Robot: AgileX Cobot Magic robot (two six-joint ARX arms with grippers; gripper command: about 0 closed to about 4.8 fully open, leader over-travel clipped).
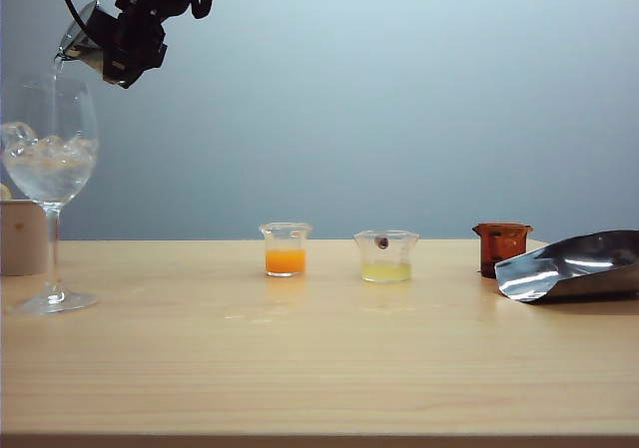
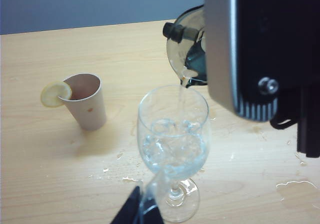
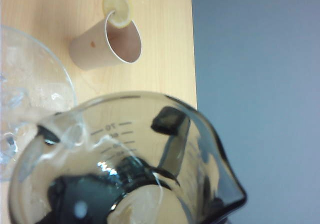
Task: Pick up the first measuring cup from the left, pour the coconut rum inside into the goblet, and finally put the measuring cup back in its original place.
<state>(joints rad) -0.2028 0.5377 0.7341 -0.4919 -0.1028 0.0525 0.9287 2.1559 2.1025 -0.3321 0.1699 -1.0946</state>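
Nearest the left wrist camera, the left gripper (image 2: 140, 211) hangs just before the goblet (image 2: 173, 149), its 2 tips close together on nothing. Beyond, the right gripper (image 1: 125, 44) clamps the measuring cup (image 1: 82, 39), tipped lip-down over the goblet's rim, coconut rum (image 2: 181, 97) streaming in; levelling it falls to the right arm.

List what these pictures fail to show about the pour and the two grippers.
- Left gripper: left wrist view, only dark fingertips at the edge; jaw state unclear.
- Right gripper pads: exterior view, too dark to separate around the measuring cup.
- Goblet: right wrist view, cut off by the edge.
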